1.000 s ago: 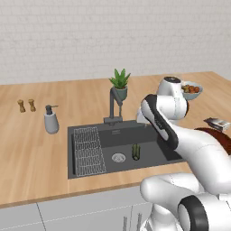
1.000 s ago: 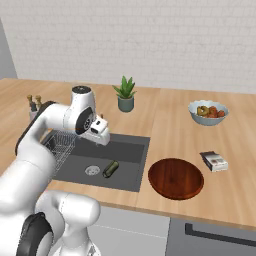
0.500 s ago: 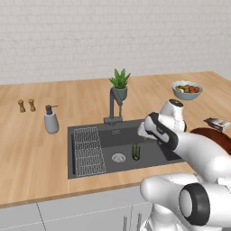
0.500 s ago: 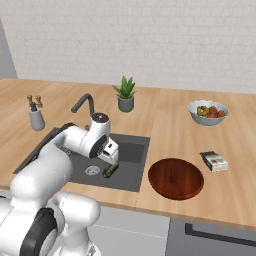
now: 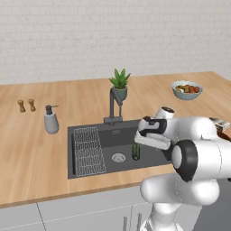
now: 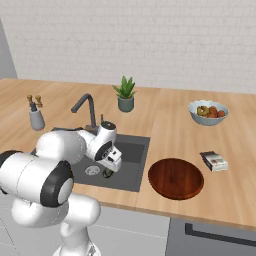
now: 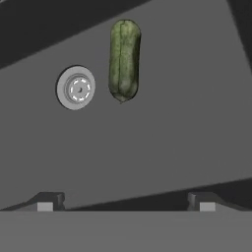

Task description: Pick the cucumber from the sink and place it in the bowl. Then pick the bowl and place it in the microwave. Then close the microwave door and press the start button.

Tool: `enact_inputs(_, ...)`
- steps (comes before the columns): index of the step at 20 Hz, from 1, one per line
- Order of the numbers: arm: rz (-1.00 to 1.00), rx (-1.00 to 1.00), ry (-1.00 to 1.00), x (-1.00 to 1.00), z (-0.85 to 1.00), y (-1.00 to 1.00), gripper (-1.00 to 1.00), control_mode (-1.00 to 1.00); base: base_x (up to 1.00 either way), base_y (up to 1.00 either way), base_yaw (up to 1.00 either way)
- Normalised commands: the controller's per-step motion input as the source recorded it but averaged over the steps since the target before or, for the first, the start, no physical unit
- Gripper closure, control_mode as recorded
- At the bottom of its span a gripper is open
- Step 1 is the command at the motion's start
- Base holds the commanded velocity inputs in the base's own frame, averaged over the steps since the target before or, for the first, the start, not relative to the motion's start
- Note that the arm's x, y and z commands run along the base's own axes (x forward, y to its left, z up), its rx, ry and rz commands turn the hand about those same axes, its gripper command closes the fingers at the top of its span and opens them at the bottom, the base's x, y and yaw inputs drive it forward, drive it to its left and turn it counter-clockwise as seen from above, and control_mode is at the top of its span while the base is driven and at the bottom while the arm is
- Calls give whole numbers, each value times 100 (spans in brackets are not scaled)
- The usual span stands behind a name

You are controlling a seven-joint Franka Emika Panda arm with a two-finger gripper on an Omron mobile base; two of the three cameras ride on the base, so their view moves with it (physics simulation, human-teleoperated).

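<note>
one step of several is in hand: the first, fetching the cucumber point(image 7: 124, 59). we hang over the sink point(image 5: 85, 162) with our gripper point(image 7: 125, 201) and its jaws spread wide, holding nothing. it lies on the basin floor just beside the drain point(image 7: 75, 87). next we judge we must descend, straddle it, then close. the bowl point(image 6: 175, 178) waits on the tabletop point(image 6: 170, 120).

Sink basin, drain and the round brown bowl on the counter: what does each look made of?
The sink looks like matte dark grey composite or coated metal: flat, even tone with no shine. Its drain looks like brushed steel, pale and ringed. The bowl looks like varnished wood: reddish-brown with faint grain and a soft sheen. All rendered, so these are impressions.
</note>
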Motion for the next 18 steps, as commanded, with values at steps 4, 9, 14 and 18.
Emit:
enact_inputs(4, 0, 0, 17, 37, -21, 0, -100, -100, 0, 0, 0)
enact_inputs(9, 0, 0, 10, 43, -39, 1, -100, -100, 0, 0, 0)
enact_inputs(14, 0, 0, 6, 38, -39, 0, -100, -100, 0, 0, 0)
enact_inputs(18, 0, 0, 0, 34, -34, 0, -100, -100, 0, 0, 0)
